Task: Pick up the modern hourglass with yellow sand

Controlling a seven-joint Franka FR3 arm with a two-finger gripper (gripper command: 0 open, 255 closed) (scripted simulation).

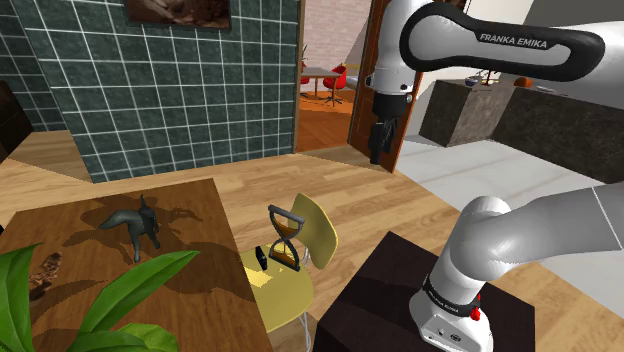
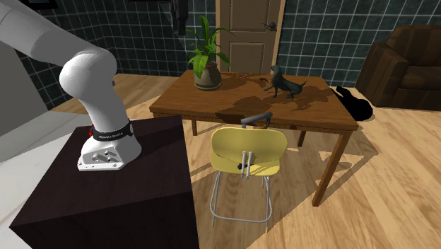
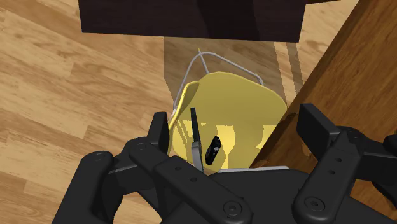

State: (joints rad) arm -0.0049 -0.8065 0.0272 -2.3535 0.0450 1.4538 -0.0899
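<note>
Plainly upright — hourglass (image 1: 284, 238) on the yellow chair (image 1: 320, 228); long axis vertical.

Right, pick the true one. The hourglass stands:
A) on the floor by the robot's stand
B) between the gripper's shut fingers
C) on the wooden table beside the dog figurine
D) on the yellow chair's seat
D: the shoulder view shows the hourglass standing on the seat of the yellow chair, with the open gripper hanging well above and apart from it.
</note>
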